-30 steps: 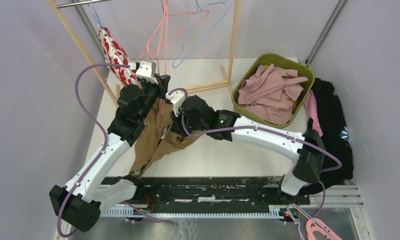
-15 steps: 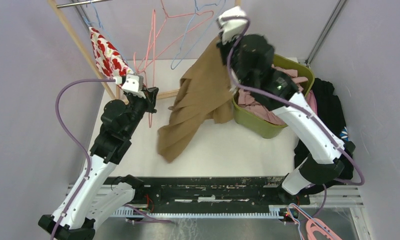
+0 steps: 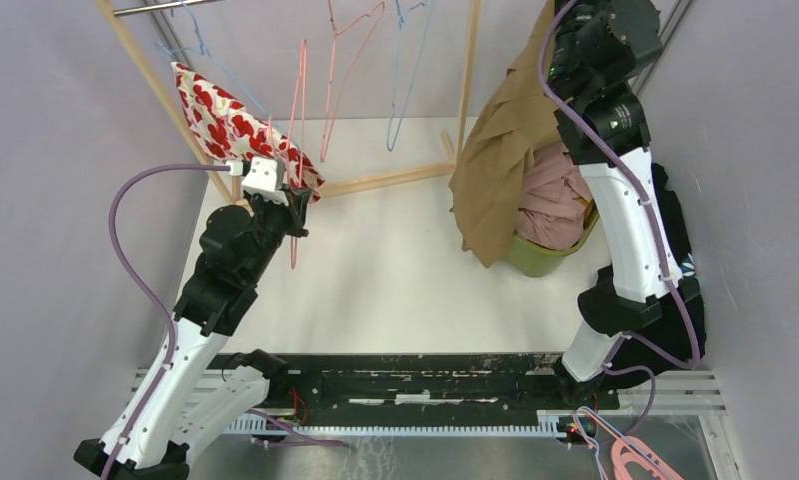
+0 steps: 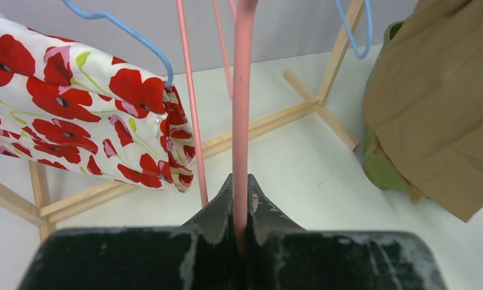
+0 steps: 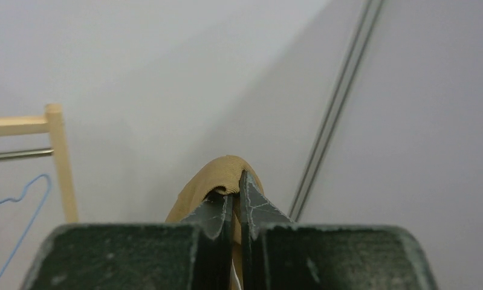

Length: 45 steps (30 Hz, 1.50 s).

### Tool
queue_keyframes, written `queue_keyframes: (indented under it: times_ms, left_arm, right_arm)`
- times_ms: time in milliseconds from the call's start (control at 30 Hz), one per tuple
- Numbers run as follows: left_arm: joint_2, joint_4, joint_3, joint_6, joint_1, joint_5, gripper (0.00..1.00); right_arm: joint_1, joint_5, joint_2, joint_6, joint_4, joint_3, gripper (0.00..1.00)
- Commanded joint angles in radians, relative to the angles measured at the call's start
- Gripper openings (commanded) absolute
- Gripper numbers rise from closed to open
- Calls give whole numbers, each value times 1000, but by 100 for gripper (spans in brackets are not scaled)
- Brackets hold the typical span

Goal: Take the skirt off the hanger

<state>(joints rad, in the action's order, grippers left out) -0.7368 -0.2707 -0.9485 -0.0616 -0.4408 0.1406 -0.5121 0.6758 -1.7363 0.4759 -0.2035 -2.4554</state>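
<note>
Skirt (image 3: pixel 495 170) is up in the air on the right, a tan sheet of cloth hanging from the right tool (image 5: pixel 236 184), and it is clear of the pink hanger (image 3: pixel 297 150). That tool is pinched tight on a fold at the top of the fabric, and from the wrist view you can see the tan cloth bulging out just past the fingertips. The right arm is raised high against the back wall, so the skirt drapes down over the left side of the green basket (image 3: pixel 535 258). Whether the hem rests on the rim, I can't tell. Inside the basket sits a dusty pink garment (image 3: pixel 555 195).

Over on the left, the left tool (image 4: pixel 240 187) is clamped narrow around the pink hanger, the bare wire running straight up out of the jaws. Just beside it hangs a red poppy-print garment (image 3: pixel 230 125) on a blue hanger (image 4: pixel 118 24), off the wooden rack (image 3: pixel 465 80). The white worktop (image 3: pixel 395 270) lies between the two arms. A black garment (image 3: pixel 675 240) is slumped by the right wall.
</note>
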Motion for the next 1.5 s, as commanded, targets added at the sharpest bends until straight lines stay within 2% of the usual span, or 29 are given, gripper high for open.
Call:
queue_keyframes:
  times_ms: [0, 167, 433, 500, 667, 933, 1100, 1233, 1467]
  left_arm:
    - [11, 7, -23, 27, -2, 20, 3]
    - [1, -7, -33, 14, -4, 24, 3]
    - [-9, -40, -36, 13, -2, 89, 3]
    - [-17, -35, -29, 13, -3, 93, 3]
    - [-43, 4, -16, -6, -3, 75, 3]
    - [-50, 39, 5, -23, -3, 49, 3]
    - [-55, 39, 6, -18, -2, 27, 3]
    - [-70, 39, 7, -14, -2, 5, 3]
    - [-89, 45, 11, -36, -4, -41, 3]
  right_arm:
    - [118, -18, -12, 8, 173, -78, 1]
    - [274, -33, -106, -66, 157, -205, 1]
    - [476, -101, -66, -213, 153, -152, 1]
    - [484, -111, -40, -208, 161, -82, 1]
    - [488, -152, -5, -228, 128, -53, 1]
    - [488, -283, 127, -431, 11, 18, 1]
    - [488, -364, 257, -591, 0, 187, 1]
    - [486, -378, 364, -651, -39, 300, 1]
    - [486, -329, 497, -598, -108, 586, 1]
